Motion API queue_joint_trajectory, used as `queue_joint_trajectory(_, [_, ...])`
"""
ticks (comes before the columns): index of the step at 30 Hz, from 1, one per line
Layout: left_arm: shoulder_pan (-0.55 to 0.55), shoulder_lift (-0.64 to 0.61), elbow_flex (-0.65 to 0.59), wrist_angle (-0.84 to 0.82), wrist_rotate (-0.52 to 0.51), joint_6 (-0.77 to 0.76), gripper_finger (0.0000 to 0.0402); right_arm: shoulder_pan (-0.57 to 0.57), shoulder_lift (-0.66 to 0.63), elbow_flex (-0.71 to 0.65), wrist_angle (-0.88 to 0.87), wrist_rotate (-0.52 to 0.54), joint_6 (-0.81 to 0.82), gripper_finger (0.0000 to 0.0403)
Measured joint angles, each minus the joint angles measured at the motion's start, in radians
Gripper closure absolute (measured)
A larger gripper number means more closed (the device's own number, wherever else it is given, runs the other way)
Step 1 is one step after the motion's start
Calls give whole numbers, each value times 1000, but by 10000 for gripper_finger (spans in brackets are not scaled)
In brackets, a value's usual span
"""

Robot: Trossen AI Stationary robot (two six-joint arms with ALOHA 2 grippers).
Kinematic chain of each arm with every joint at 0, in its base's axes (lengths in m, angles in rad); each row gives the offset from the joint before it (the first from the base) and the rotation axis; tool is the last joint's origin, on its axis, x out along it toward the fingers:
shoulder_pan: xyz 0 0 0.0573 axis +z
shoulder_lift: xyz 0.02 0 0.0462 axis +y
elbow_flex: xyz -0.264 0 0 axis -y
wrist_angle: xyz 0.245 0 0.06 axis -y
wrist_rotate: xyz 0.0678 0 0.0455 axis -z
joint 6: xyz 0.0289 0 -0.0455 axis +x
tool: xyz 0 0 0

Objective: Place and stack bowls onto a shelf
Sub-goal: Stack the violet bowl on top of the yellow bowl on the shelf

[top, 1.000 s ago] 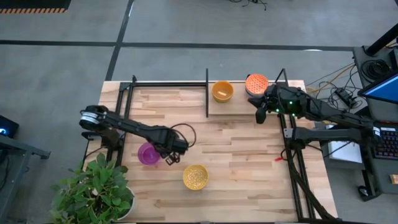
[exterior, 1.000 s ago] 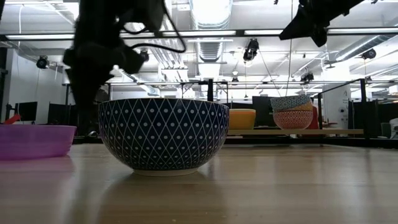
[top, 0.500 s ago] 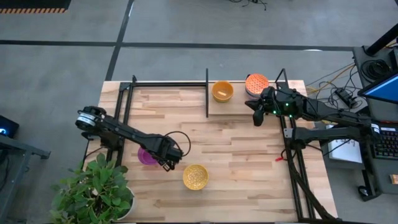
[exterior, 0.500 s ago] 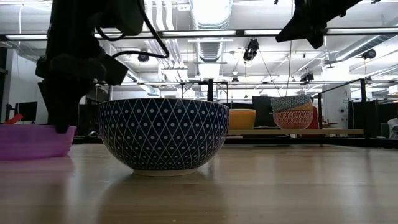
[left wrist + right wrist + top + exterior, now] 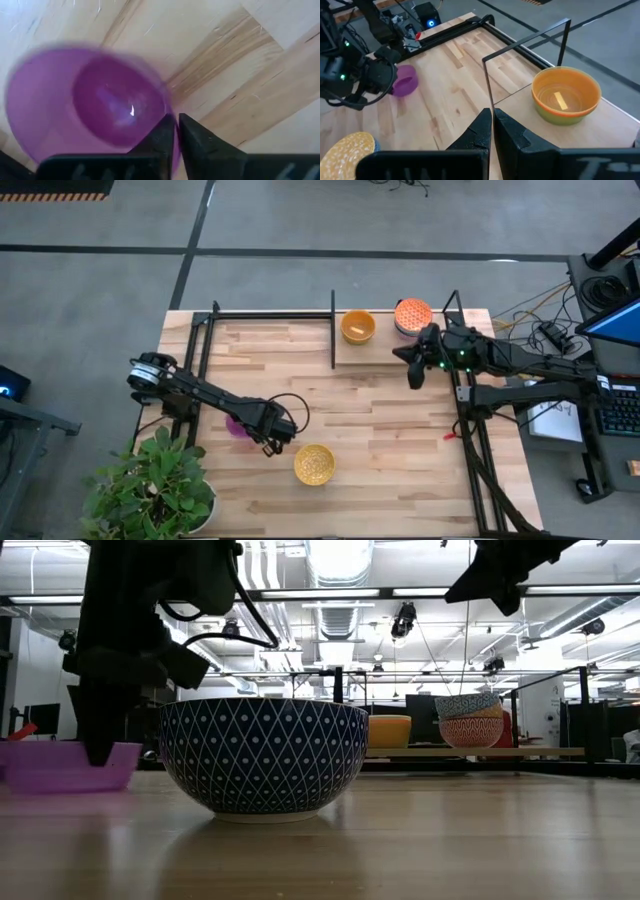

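A purple bowl (image 5: 233,426) sits at the table's left, and my left gripper (image 5: 271,436) is shut on its right rim. Near the front edge stands a bowl that is gold patterned inside (image 5: 314,464) and blue-and-white patterned outside (image 5: 263,755). On the shelf (image 5: 385,345) at the back right rest a yellow bowl (image 5: 357,326) and a stack topped by an orange patterned bowl (image 5: 412,313). My right gripper (image 5: 411,374) hangs shut and holding nothing above the table, just in front of the shelf. My left gripper pinches the purple bowl's rim (image 5: 174,131), one finger (image 5: 161,136) inside the bowl and the other (image 5: 194,139) outside. The fingers come from above, pointing down. The bowl's base (image 5: 70,783) is still on the table.
A potted plant (image 5: 150,492) stands at the near left corner, close to my left arm. Thin black posts (image 5: 488,85) rise at the shelf's edge. Bare wood lies between the purple bowl and the shelf.
My left gripper has come down beside the purple bowl and onto its rim, moving a little toward the table's near edge. The purple bowl has shifted slightly toward the table's right.
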Motion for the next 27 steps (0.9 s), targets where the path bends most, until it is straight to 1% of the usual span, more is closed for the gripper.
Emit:
queue_joint_trajectory(5, [0, -1, 27, -24, -2, 23, 400, 38, -1, -1, -12, 0, 1, 394])
queue_joint_trajectory(7, [0, -1, 51, -31, -21, 49, 401, 62, -2, -6, -19, 0, 1, 394])
queue_joint_trajectory(12, [0, -1, 166, -84, -131, 175, 401, 132, -2, -24, -20, 0, 18, 394])
queue_joint_trajectory(15, [2, -1, 260, -121, -226, 274, 401, 174, -2, -33, -19, 1, 21, 394])
queue_joint_trajectory(19, [12, 0, 386, -139, -327, 441, 401, 230, -2, -36, -16, 1, 21, 394])
queue_joint_trajectory(23, [26, 14, 508, -123, -452, 657, 401, 289, -2, -40, -16, 1, 18, 394])
queue_joint_trajectory(26, [44, 27, 574, -33, -539, 852, 402, 331, -2, -47, -14, 1, 18, 394])
queue_joint_trajectory(27, [54, 29, 588, 15, -549, 928, 402, 345, -2, -51, -12, 1, 18, 394])
